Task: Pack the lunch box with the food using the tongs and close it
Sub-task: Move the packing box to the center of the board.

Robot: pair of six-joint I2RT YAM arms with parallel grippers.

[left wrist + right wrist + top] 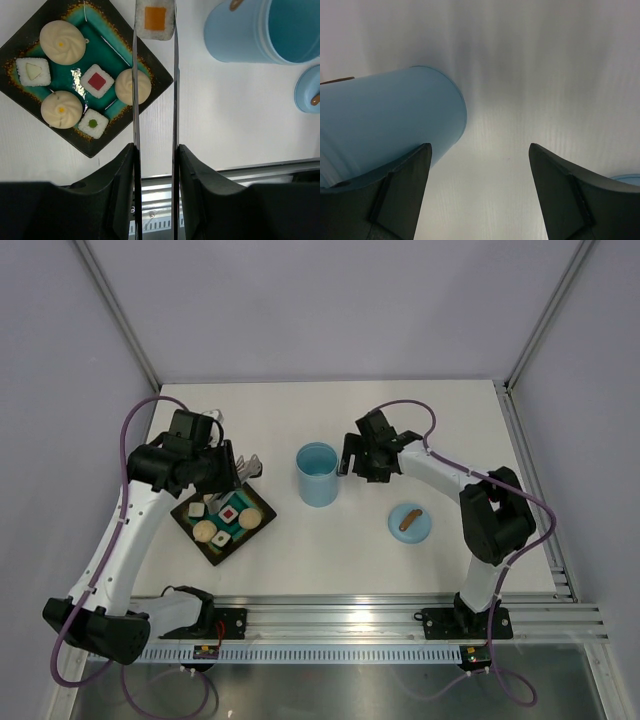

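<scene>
My left gripper (pixel 156 150) is shut on the silvery tongs (pixel 175 95), whose two arms run straight up the left wrist view. At their tips the tongs pinch one piece of food (pixel 155 20), a white square with an orange centre, held in the air between tray and lunch box. From above, that gripper (pixel 235 468) hovers over the tray's far corner. The light blue lunch box (pixel 317 474) (pixel 250 30) stands open and upright. My right gripper (pixel 349 464) (pixel 480 147) is open just right of the lunch box (pixel 390 115), not touching it.
A dark square tray (pixel 243 536) (pixel 117 122) with a teal inside holds several more pieces: round beige buns (pixel 62 42) and white squares (pixel 97 81). The blue lid (pixel 409 522) (pixel 310 90) with a brown handle lies flat right of the lunch box.
</scene>
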